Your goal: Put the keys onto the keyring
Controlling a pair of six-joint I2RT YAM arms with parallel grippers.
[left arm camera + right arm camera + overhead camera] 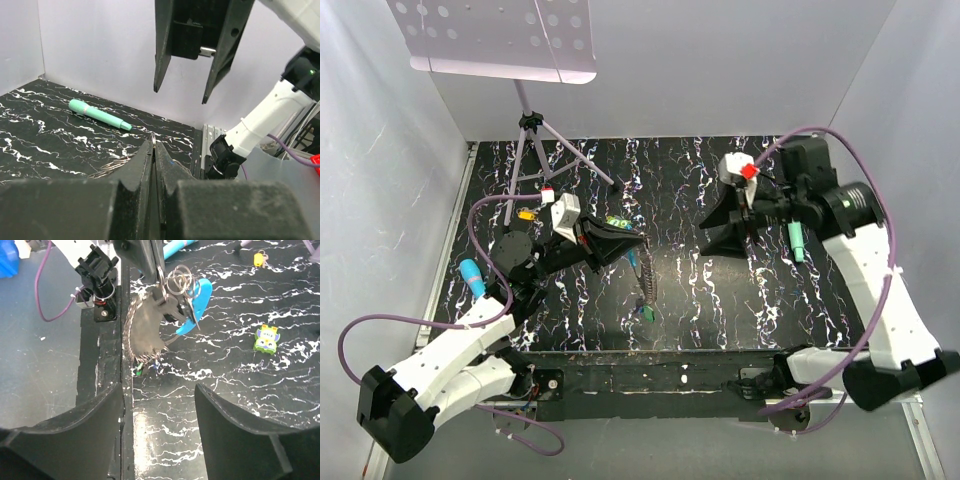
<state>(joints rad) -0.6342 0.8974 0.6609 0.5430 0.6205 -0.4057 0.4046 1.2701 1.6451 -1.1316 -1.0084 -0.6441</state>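
My left gripper (636, 241) is shut on the keyring (178, 279) and holds it up above the table. In the right wrist view the metal rings, the bright blue clip (196, 304) and the blurred grey chain loop (143, 335) hang from its fingers (150, 260). Small keys, one green-headed (139, 370) and one blue-headed (159, 365), dangle at the chain's lower end; they also show in the top view (645, 312). My right gripper (713, 226) is open and empty, facing the hanging ring from a short way to the right. It shows open in the left wrist view (182, 95).
A teal marker (797, 240) lies at the right and also shows in the left wrist view (100, 115). A green lumpy object (266, 338) and a small yellow piece (258, 259) lie on the table. A light blue cylinder (472, 277) lies far left. A tripod (535, 140) stands at the back left.
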